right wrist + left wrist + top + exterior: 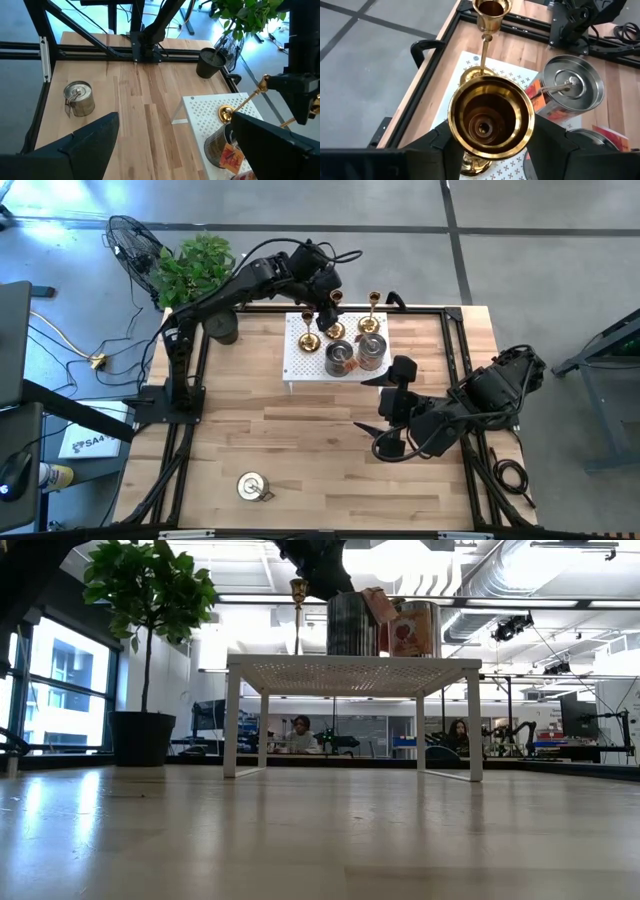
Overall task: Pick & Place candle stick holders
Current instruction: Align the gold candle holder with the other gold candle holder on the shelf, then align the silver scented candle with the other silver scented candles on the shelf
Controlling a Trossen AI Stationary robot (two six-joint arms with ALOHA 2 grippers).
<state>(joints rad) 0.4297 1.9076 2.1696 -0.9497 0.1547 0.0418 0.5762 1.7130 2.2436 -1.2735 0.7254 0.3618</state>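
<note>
1. The shiny gold brass candlestick with round base and slim stem (490,117) stands on the white perforated metal stand (300,360), between the left gripper (487,142) fingers, which are partly open; I can't tell if they grip it.
2. You've got rigid, slippery, top-heavy metal: take the stem.
3. Its long axis is vertical, cup up.
4. The right gripper (175,145) is wide open and empty.

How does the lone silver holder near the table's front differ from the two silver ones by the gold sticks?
The lone silver holder sits directly on the wooden table, far from both grippers; the two silver holders stand side by side on the white perforated stand, beside the gold sticks. All three are squat silver cylinders.
</note>
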